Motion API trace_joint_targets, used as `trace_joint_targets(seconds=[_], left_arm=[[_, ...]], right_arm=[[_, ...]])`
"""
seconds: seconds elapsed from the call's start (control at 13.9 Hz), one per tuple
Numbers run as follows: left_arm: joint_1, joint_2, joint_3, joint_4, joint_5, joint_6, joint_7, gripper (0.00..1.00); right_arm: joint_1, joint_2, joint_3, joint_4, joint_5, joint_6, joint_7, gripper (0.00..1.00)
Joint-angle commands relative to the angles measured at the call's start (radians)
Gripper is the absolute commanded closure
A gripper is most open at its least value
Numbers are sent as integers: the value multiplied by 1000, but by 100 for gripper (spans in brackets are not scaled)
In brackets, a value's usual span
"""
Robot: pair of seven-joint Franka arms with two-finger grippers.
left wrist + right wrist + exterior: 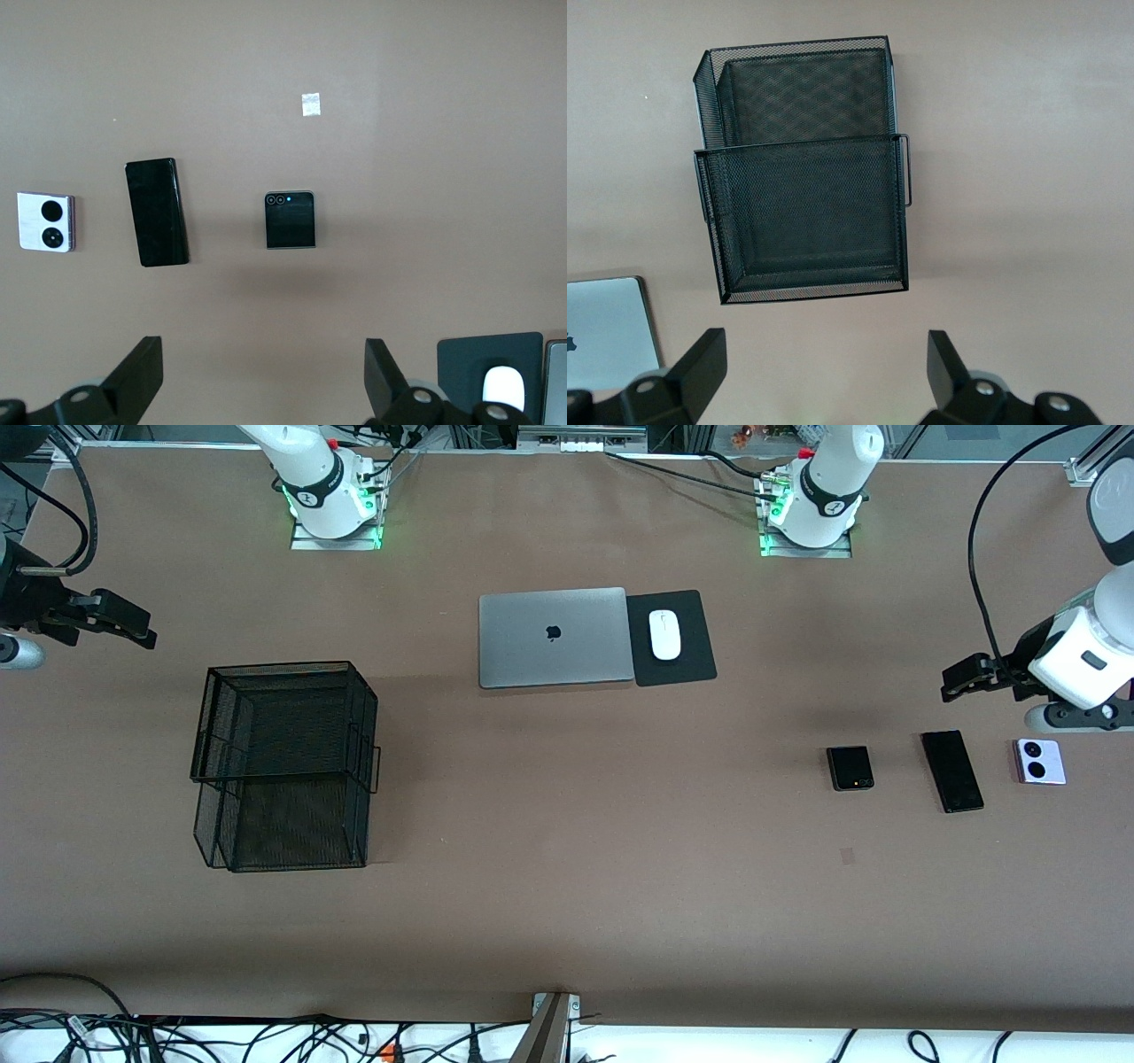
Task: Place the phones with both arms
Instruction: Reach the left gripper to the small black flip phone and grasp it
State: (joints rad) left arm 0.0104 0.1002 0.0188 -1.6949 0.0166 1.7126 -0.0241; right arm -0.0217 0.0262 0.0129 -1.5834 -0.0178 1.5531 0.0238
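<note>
We see a brown surface (567,886) with a closed grey laptop (553,638) near the arms' bases, an apple logo on its lid. Just beside it, toward the left arm's end, a black mouse pad (682,669) carries a white computer mouse (664,635). Toward the right arm's end stands a black wire-mesh two-tier tray (283,766), well apart from everything else.

The three phones lie in a row toward the left arm's end, apart from one another and nearer to the front camera than the laptop. The squarish black folded phone (850,768) is closest to the middle of the surface, the long slim black phone (952,771) sits between, and the lilac-white phone (1039,762) with two round black lenses lies outermost. A small pale tape patch (847,856) marks the surface nearer the front camera than the folded phone. Nothing stands between the phones and the grippers.

The left gripper (961,677) hangs in the air near the row of phones, its fingers (137,372) spread wide and holding nothing. The right gripper (133,624) hangs over the bare surface at the right arm's end, its fingers (700,363) likewise spread wide and empty, with the mesh tray in its wrist view.

We can read no writing on the phones.
</note>
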Motion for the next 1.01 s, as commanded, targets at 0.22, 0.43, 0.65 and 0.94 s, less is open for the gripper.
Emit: trace_joint_targets(seconds=[0.22,0.43,0.65,0.94], left_arm=[[14,190,1,-31,-23,169,13,0],[14,240,0,-132,-15,371,15,0],[16,295,-2,-215,-15,563,20,0],[11,338,-5,-374,-15,842,20,0]], right_arm=[[3,-9,-5,6,12,-5,-7,0],[2,-9,-5,6,12,-7,-7,0],[3,-9,-5,6,12,-7,-7,0],[3,-9,-5,6,12,-7,-7,0]])
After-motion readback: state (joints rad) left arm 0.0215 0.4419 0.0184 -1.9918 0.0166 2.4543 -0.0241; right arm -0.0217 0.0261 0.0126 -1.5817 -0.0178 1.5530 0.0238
